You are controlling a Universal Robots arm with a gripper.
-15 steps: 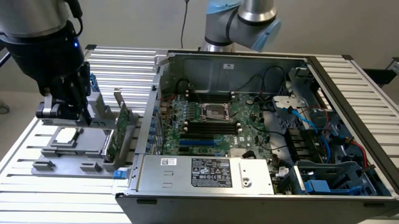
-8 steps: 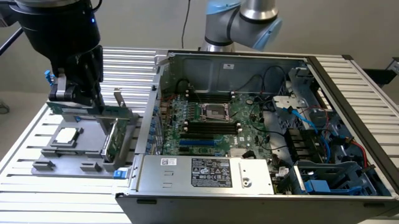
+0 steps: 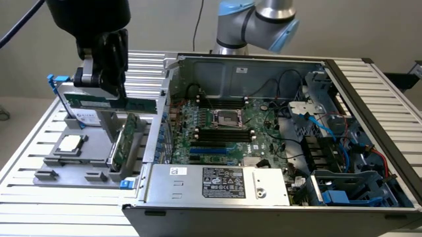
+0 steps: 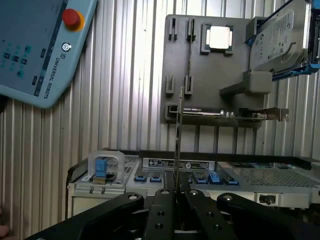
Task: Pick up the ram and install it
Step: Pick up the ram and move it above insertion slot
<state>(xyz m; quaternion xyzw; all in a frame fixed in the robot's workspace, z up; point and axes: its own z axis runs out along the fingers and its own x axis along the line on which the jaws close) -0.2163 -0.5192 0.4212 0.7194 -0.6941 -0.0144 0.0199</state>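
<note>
The ram is a long, thin green stick, held level in the air above the grey parts holder at the exterior view's left. My gripper is shut on it near its middle. In the wrist view the ram shows edge-on as a thin line rising from between the black fingers of my gripper. The open computer case lies to the exterior view's right, with the motherboard's dark memory slots near its middle.
On the holder sit a square silver processor, an upright green expansion card and a hard drive. A teach pendant lies on the slatted table. The case's metal wall stands between holder and motherboard.
</note>
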